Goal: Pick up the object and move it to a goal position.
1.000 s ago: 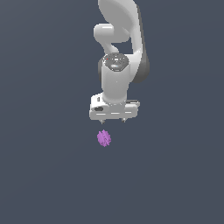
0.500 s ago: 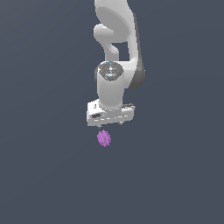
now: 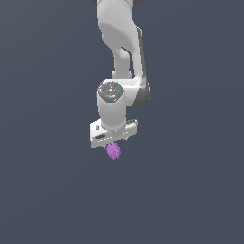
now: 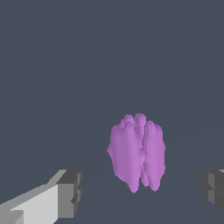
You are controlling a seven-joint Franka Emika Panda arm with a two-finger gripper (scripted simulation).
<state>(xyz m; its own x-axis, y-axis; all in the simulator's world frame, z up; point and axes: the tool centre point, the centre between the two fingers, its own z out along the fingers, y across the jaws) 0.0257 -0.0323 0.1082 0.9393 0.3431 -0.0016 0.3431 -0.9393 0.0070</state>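
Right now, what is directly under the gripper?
The purple object lies under the open gripper, between its fingers and touching neither. In the exterior view the gripper covers the object's top; the fingertips just show below the hand's edge.

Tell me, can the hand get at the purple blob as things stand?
Probably yes. The hand is open with the purple blob between its fingers, clear gaps on both sides, nothing in the way.
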